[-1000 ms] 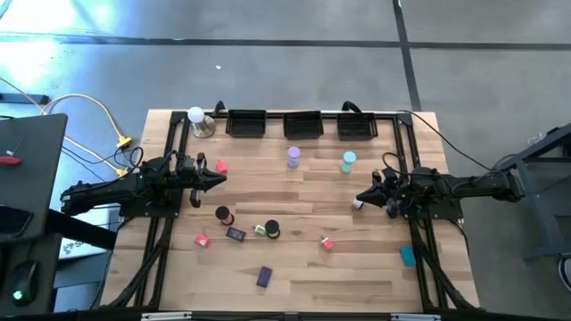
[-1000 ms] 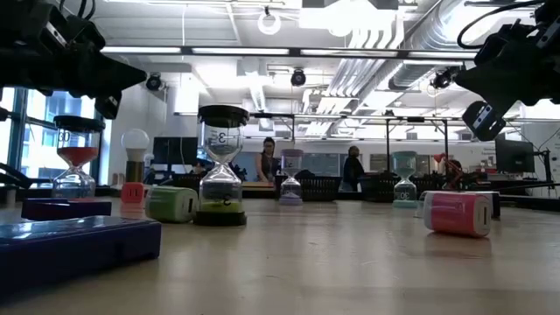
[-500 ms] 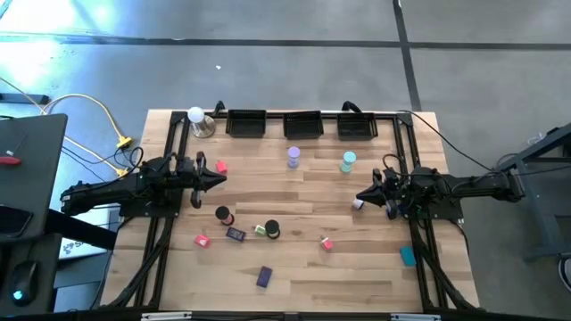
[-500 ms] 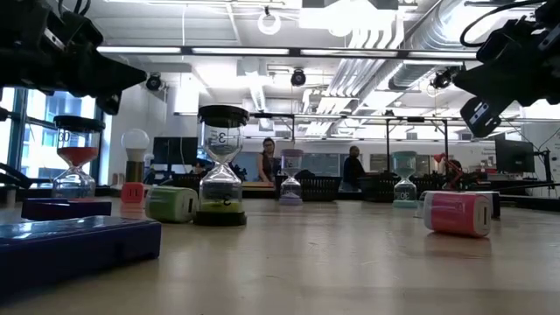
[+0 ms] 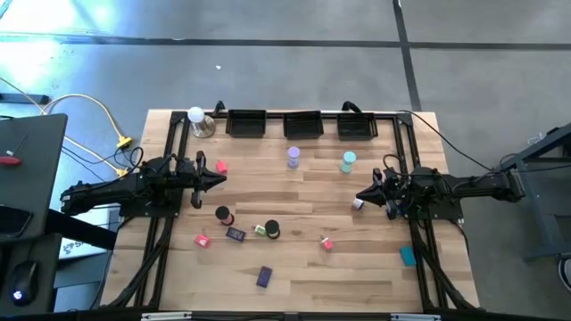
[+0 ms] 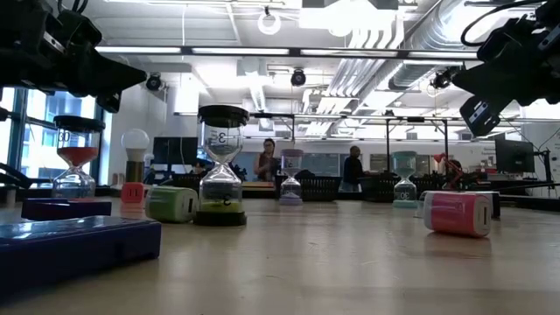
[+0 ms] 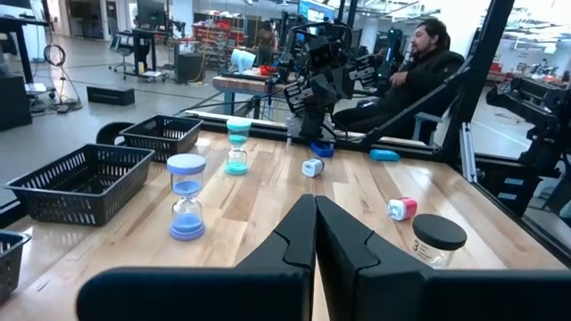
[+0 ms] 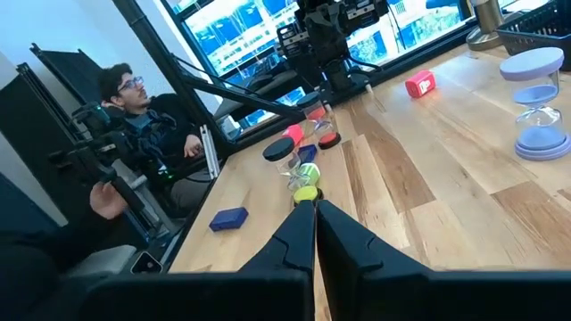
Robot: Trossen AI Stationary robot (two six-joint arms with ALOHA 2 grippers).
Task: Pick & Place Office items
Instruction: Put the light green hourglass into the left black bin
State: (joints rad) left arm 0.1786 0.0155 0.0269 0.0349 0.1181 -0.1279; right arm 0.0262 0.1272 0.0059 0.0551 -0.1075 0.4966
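Nothing has moved on the table in the last second: left gripper and right gripper both hover clenched and empty, purple block nearest, hourglasses mid-table, trays farthest, so I see no pick started.

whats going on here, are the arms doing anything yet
Nothing is being handled right now. The left gripper hovers over the table's left side and the right gripper over its right side, both shut and empty. Small items lie scattered on the wooden table: a lilac hourglass, a teal hourglass, a black-capped hourglass, pink blocks and a blue block. Three black baskets line the far edge.
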